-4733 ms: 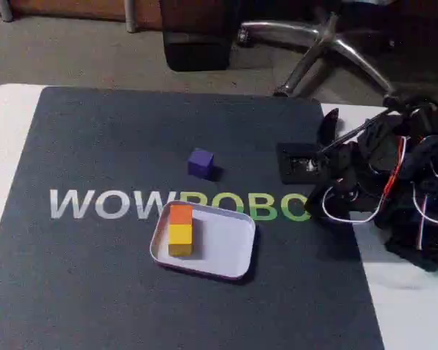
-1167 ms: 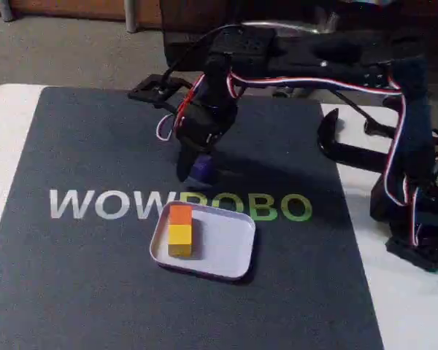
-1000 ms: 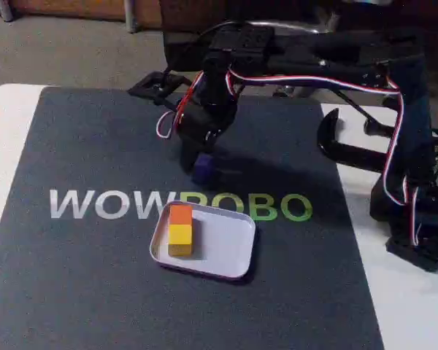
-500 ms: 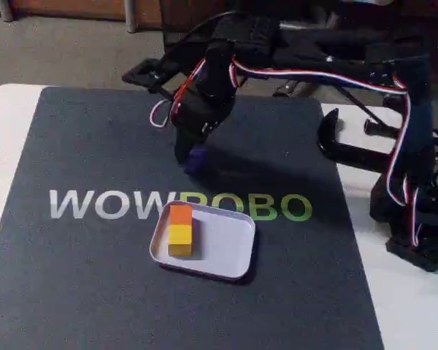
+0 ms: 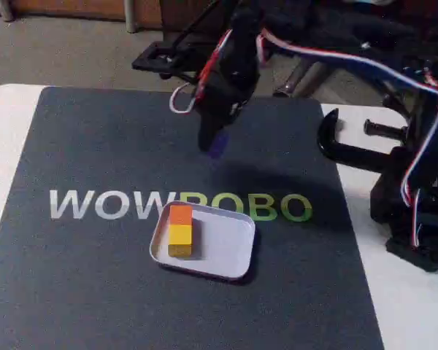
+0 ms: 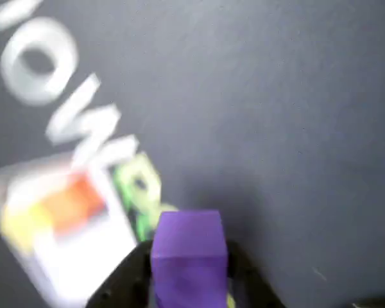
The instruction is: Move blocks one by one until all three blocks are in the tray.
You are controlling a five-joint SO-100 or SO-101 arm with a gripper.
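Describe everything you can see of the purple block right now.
The small matte purple cube has flat faces and crisp edges. It sits pinched between the black fingers of the end effector, one on each side. In the fixed view the purple cube hangs lifted above the dark mat, behind the tray, touching nothing else.

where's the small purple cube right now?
The small purple cube is clamped in the gripper, lifted above the dark mat behind the shallow white tray in the fixed view; the wrist view shows it between the fingers.

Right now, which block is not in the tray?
The purple block. The gripper holds it up above the mat, while the orange block and yellow block sit in the tray.
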